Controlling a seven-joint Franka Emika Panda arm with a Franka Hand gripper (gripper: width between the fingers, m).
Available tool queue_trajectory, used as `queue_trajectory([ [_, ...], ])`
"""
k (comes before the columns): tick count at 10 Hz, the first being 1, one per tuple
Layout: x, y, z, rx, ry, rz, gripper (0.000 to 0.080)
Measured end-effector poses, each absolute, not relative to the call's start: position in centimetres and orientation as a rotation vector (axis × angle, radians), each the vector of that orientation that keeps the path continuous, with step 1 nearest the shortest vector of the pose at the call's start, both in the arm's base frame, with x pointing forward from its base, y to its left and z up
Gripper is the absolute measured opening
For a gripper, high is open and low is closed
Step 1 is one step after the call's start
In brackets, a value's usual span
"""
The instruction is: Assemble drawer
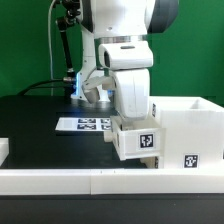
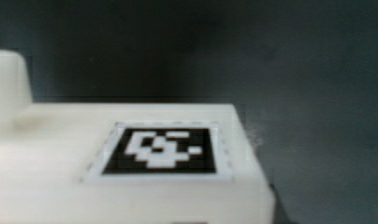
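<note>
Small tray (image 1: 137, 139) sits directly under the arm's wrist housing, lifted off or resting at the near edge of the black table (image 1: 40, 110); we can't tell whether it touches down. Its tagged face points at the exterior camera, tag slightly rotated, so the piece is a bit tilted. Long axis not readable from this angle; we only see two outer faces and part of the open inside.

Wrist view shows the same tray (image 2: 97, 140) close up: white outer face with a black-and-white tag (image 2: 159, 148) filling the middle, a raised white lip at one side, dark table beyond. The picture is blurred.

Gripper (image 1: 131, 118): fingers are mostly hidden behind the wrist housing and the tray, and they don't show in the wrist view. It's clamped on the tray.

Casing (image 1: 188, 130) stands just beside the tool on the exterior view's right, touching or nearly touching the tray. Open top faces up, walls upright, a small tag on its near wall.

Low white border rail (image 1: 80, 180) runs across the front, below the tool. Marker board (image 1: 85, 125) lies flat on the table behind the tool, toward the exterior view's left.
</note>
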State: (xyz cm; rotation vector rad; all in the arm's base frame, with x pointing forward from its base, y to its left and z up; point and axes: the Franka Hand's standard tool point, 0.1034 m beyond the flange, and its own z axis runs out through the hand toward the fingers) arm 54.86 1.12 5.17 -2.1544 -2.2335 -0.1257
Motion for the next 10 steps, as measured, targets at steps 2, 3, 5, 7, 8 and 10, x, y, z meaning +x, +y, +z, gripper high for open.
queue_trajectory([
  [2,54.8,1.0,5.2,-2.162,-2.233,-0.136,0.0044],
  [3,54.8,1.0,5.2,-2.163,-2.233,-0.136,0.0044],
  [5,54.7,0.9,5.1,-2.163,-2.231,-0.135,0.0048],
  [7,54.7,0.6,5.2,-2.171,-2.224,-0.136,0.0243],
  [8,54.8,0.5,5.4,-2.175,-2.224,-0.137,0.0434],
  [10,55.0,0.3,6.8,-2.177,-2.234,-0.121,0.0600],
])
